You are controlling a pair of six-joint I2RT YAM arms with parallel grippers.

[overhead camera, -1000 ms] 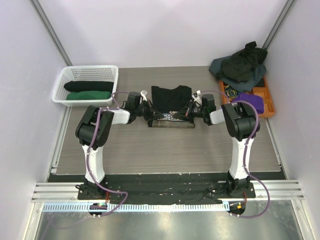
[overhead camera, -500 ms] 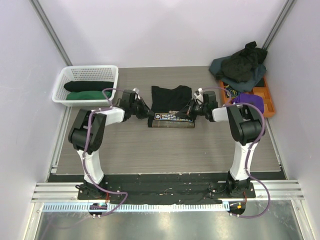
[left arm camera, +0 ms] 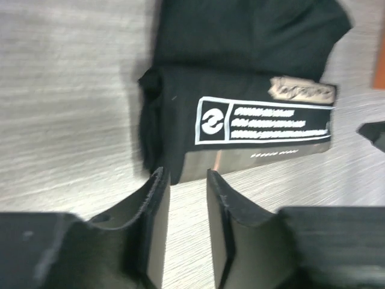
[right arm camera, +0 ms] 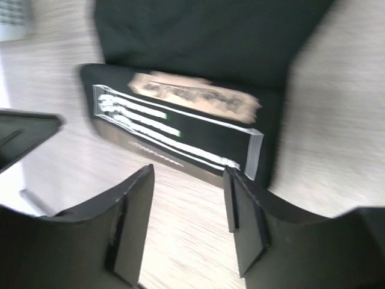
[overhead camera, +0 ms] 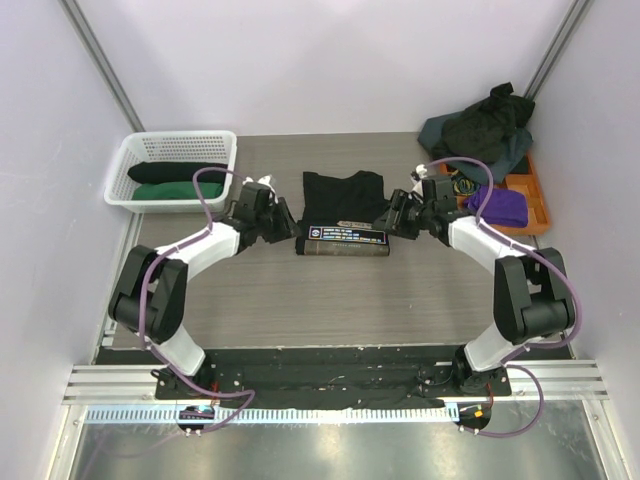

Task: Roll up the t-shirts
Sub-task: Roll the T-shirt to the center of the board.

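A black t-shirt point(overhead camera: 343, 188) lies mid-table, its near part wound into a roll point(overhead camera: 345, 240) with a white printed label showing on top. My left gripper point(overhead camera: 291, 224) stands just off the roll's left end, open, with nothing between its fingers point(left arm camera: 157, 198). The right gripper point(overhead camera: 385, 222) is at the right end, also open and empty. In the left wrist view the roll point(left arm camera: 252, 120) lies just ahead of my left gripper point(left arm camera: 184, 180). The right wrist view has the roll point(right arm camera: 180, 120) beyond my right gripper point(right arm camera: 189, 180). More t-shirts point(overhead camera: 482, 128) are heaped at the back right.
A white basket point(overhead camera: 180, 138) at the back left holds a rolled black shirt point(overhead camera: 176, 172) and a rolled green one point(overhead camera: 178, 190). An orange tray point(overhead camera: 528, 190) sits under the heap at the right, with a purple cloth point(overhead camera: 497, 205) on it. Walls close both sides.
Both grippers have opened, let go of the roll's ends and drawn back outward. The arms have swung their elbows away from the middle. The roll stays in place.
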